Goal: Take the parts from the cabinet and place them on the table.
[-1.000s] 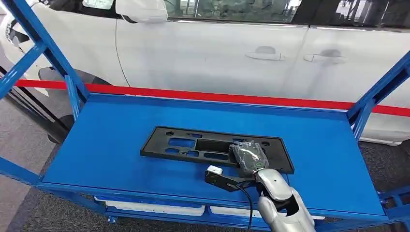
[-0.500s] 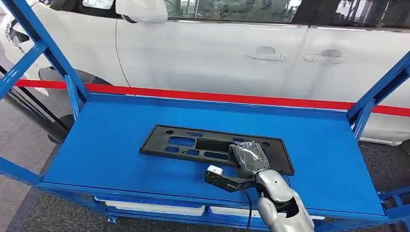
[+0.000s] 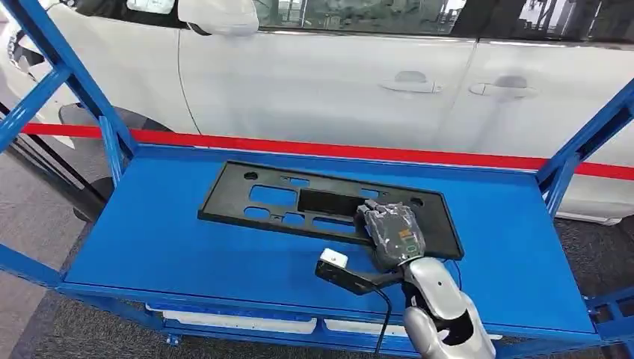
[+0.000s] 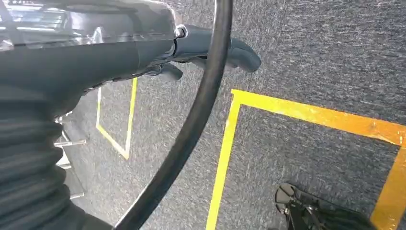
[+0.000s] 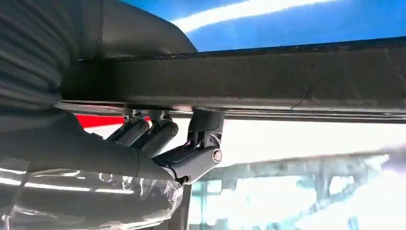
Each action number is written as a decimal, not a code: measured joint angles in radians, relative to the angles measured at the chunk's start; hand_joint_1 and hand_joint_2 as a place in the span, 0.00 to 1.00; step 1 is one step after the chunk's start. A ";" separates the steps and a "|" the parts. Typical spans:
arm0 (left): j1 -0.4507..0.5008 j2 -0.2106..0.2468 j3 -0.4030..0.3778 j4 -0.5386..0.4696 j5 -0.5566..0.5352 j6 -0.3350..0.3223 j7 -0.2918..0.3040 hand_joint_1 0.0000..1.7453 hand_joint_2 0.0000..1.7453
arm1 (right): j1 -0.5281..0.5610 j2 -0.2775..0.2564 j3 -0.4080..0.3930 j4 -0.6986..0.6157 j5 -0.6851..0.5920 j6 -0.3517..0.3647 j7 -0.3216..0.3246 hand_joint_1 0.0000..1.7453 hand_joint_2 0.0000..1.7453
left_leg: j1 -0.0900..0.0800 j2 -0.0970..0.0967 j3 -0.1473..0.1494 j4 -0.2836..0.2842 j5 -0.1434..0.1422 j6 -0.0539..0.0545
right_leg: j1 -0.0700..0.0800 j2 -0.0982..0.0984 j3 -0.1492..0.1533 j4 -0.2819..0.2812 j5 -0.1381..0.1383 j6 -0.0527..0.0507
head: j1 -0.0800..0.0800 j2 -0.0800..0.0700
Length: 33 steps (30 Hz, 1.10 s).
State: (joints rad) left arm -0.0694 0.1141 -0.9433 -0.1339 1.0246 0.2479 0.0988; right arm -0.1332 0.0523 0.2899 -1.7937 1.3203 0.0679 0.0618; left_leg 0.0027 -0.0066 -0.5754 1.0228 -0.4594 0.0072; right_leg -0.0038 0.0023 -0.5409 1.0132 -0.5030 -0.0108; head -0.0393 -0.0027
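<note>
Where the head view looks down, a black plastic part (image 3: 321, 208) is held up clear of the blue cabinet shelf (image 3: 172, 247), and the right robot hand (image 3: 390, 232) grips its near edge at the part's right end. A white car (image 3: 336, 82) and a red stripe (image 3: 314, 148) stand behind. At the left wrist, the left robot hand (image 4: 210, 48) hangs over grey carpet (image 4: 311, 57) with yellow tape lines (image 4: 306, 112); its fingers seem loosely curled, holding nothing, though I cannot tell for sure. At the right wrist, dark fingers (image 5: 191, 153) clamp the part's edge.
</note>
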 joint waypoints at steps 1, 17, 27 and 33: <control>0.000 0.000 -0.005 0.000 0.001 0.000 0.000 0.00 1.00 | 0.000 0.000 0.000 -0.009 0.011 0.000 -0.001 1.00 1.00 | 0.000 0.000 0.000 0.000 0.000 0.000 | 0.000 0.000 0.000 0.000 0.000 0.000 | 0.000 0.000; -0.002 0.040 -0.023 0.003 0.061 -0.016 0.003 0.00 1.00 | -0.080 0.028 0.102 0.014 0.094 -0.023 -0.002 1.00 1.00 | 0.005 0.002 0.010 -0.022 0.012 0.024 | -0.009 -0.003 0.004 0.000 -0.005 0.020 | 0.000 0.000; -0.002 0.040 -0.023 0.004 0.061 -0.016 0.000 0.00 1.00 | -0.091 0.028 0.105 0.035 0.093 -0.032 0.004 1.00 1.00 | 0.004 -0.001 0.025 -0.019 -0.007 0.014 | -0.011 -0.004 -0.036 0.026 0.026 0.011 | 0.000 0.000; 0.001 0.048 -0.019 0.004 0.101 -0.030 -0.007 0.00 1.00 | -0.134 0.042 0.124 0.065 0.080 -0.031 0.001 1.00 1.00 | 0.007 0.000 0.011 0.012 -0.038 -0.024 | -0.007 -0.001 -0.038 0.003 0.037 -0.019 | 0.000 0.000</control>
State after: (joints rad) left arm -0.0687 0.1618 -0.9624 -0.1297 1.1254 0.2182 0.0919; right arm -0.2676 0.0943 0.4139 -1.7292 1.4008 0.0366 0.0629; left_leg 0.0101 -0.0061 -0.5647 1.0351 -0.4972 -0.0165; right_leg -0.0110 0.0008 -0.5788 1.0164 -0.4663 -0.0293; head -0.0393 -0.0027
